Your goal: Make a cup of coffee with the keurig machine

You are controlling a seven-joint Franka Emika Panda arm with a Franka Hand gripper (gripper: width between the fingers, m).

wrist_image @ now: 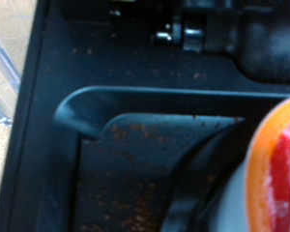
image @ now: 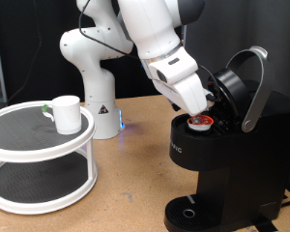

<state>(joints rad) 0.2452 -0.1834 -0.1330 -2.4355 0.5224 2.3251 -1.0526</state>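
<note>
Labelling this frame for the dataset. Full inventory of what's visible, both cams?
keurig machine: 1, black, the exterior view's right, on the wooden table; lid raised.
Lid: 1, black with grey rim, hinged up above the machine's open top.
Pod: 1, red-orange top, seated in the machine's open top; also in the wrist view.
Drip tray: 1, black, round, at the machine's base.
cup: 1, white, on the stand's top tier.
Tiered stand: 1, white, round, two levels, the exterior view's left.
Table: 1, wood-coloured.
Robot arm: 1, white, reaching from its base at centre-left to the machine.
hand: 1, over the pod at the machine's open top.
</note>
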